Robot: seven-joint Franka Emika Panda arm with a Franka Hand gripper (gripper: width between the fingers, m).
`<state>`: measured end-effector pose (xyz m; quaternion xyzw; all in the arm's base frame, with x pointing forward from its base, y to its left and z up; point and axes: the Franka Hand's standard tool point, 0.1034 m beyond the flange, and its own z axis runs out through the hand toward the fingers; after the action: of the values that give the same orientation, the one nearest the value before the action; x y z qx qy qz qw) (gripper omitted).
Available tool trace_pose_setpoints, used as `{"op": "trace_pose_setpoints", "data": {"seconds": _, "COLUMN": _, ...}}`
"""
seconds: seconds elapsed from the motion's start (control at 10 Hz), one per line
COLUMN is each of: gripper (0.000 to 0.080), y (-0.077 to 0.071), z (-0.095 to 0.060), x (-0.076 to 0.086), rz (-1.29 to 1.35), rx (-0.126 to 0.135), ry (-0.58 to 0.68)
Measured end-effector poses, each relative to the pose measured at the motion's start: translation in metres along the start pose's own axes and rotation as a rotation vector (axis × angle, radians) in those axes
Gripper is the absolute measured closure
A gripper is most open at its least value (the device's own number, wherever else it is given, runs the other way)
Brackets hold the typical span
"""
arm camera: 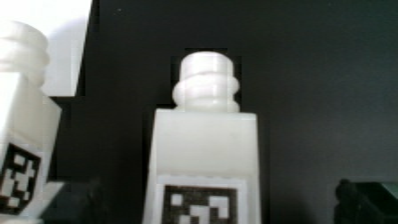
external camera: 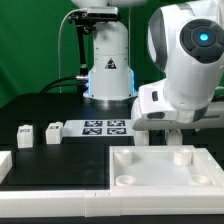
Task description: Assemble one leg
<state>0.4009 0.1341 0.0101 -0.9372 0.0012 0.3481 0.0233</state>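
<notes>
In the wrist view a white leg (arm camera: 201, 140) stands between my fingers, with a rounded screw peg on its end and a black-and-white tag (arm camera: 199, 205) on the face toward the camera. My gripper (arm camera: 214, 200) is open: dark fingertips (arm camera: 365, 195) show on either side with dark gaps to the leg. A second leg (arm camera: 25, 110) stands close beside it. In the exterior view my gripper (external camera: 160, 128) hangs low behind the large white table piece (external camera: 165, 168), its fingertips hidden. Two more legs (external camera: 24, 133) (external camera: 53, 130) stand at the exterior view's left.
The marker board (external camera: 105, 127) lies in the middle of the black table in front of the robot base (external camera: 108, 75). Another white flat part (external camera: 5, 165) lies at the exterior view's left front edge.
</notes>
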Motion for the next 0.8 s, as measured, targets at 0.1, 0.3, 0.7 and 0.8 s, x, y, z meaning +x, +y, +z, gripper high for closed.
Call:
{"op": "trace_pose_setpoints", "data": {"seconds": 0.1, "gripper": 0.0150, "y": 0.0010, "z": 0.0002, "x": 0.0010, "rz": -0.002, "rx": 0.001, "ry": 0.004}}
{"op": "trace_pose_setpoints", "data": {"seconds": 0.3, "gripper": 0.0163, "y": 0.0041, "z": -0.0007, "x": 0.0022, "rz": 0.003, "rx": 0.005, "ry": 0.006}}
{"op": "trace_pose_setpoints", "data": {"seconds": 0.7, "gripper": 0.0516, "y": 0.0038, "z": -0.0011, "x": 0.0023, "rz": 0.003, "rx": 0.005, "ry": 0.006}}
{"op": "trace_pose_setpoints", "data": {"seconds": 0.8, "gripper": 0.0512, "y": 0.0038, "z": -0.0011, "x": 0.0023, "rz": 0.003, "rx": 0.005, "ry": 0.006}}
